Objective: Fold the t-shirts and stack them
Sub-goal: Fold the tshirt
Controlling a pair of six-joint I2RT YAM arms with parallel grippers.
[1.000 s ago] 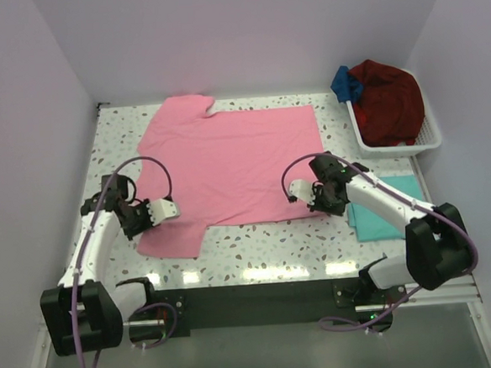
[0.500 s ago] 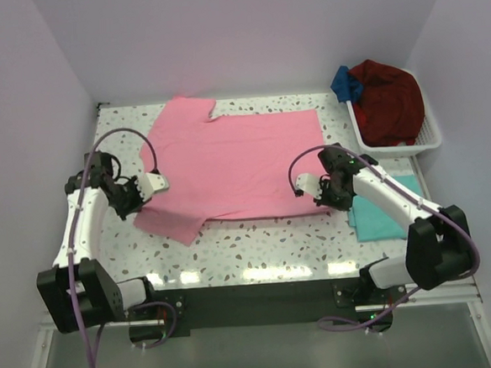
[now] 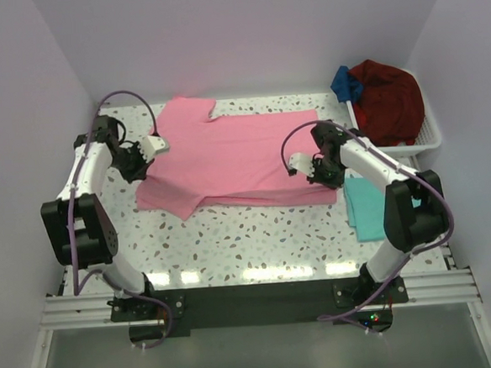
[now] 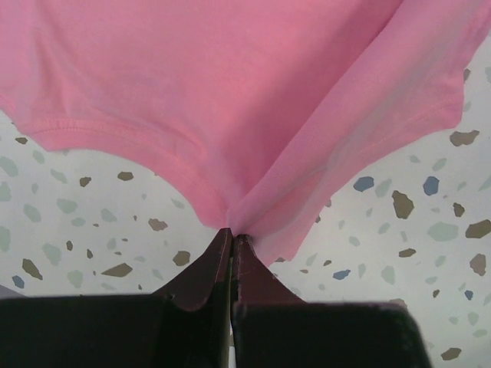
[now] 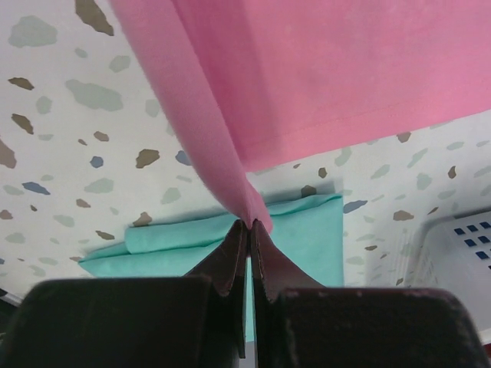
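The pink t-shirt (image 3: 235, 155) lies spread on the speckled table, its near edge lifted and carried toward the back. My left gripper (image 3: 148, 146) is shut on the shirt's left edge; the wrist view shows pink cloth (image 4: 230, 115) pinched at the tips (image 4: 231, 232). My right gripper (image 3: 316, 167) is shut on the shirt's right near corner (image 5: 230, 169), tips (image 5: 250, 224) above the folded teal t-shirt (image 5: 230, 238). The teal shirt (image 3: 374, 209) lies at the right. Dark red (image 3: 387, 98) and blue (image 3: 344, 83) garments sit in the basket.
A white basket (image 3: 428, 142) stands at the back right, its corner also showing in the right wrist view (image 5: 460, 253). Pale walls close in the table on the left, back and right. Bare speckled tabletop (image 3: 249, 234) lies in front of the pink shirt.
Both grippers have moved away from the near edge toward the back, carrying the pink shirt's near edge with them. The shirt now covers less of the table front to back.
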